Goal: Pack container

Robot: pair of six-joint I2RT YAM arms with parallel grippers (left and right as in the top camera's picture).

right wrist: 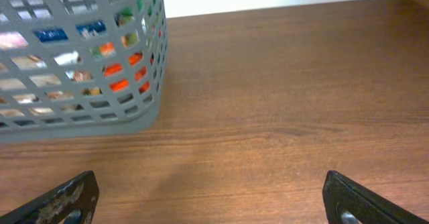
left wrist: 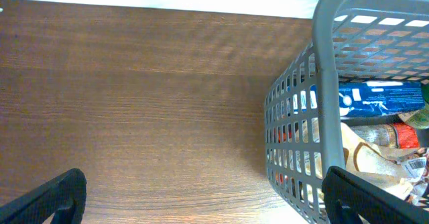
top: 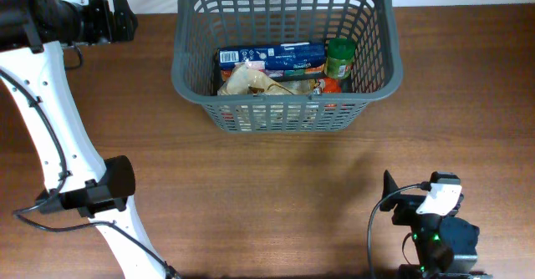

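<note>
The container, a dark grey lattice basket [top: 182,62], stands at the back middle of the wooden table. It holds a blue box [top: 272,58], a green-lidded jar [top: 339,58], a beige bag [top: 251,80] and some red-orange items. My left gripper [top: 125,17] hovers left of the basket, open and empty. In the left wrist view [left wrist: 208,204] the basket's corner [left wrist: 324,83] is at the right and the blue box [left wrist: 379,98] shows inside. My right gripper [top: 389,197] is near the front right, open and empty. In the right wrist view [right wrist: 218,200] the basket [right wrist: 80,127] is at the upper left.
The white left arm [top: 50,137] runs down the table's left side. The right arm's base [top: 439,237] sits at the front right edge. A white wall lies beyond the table's back edge.
</note>
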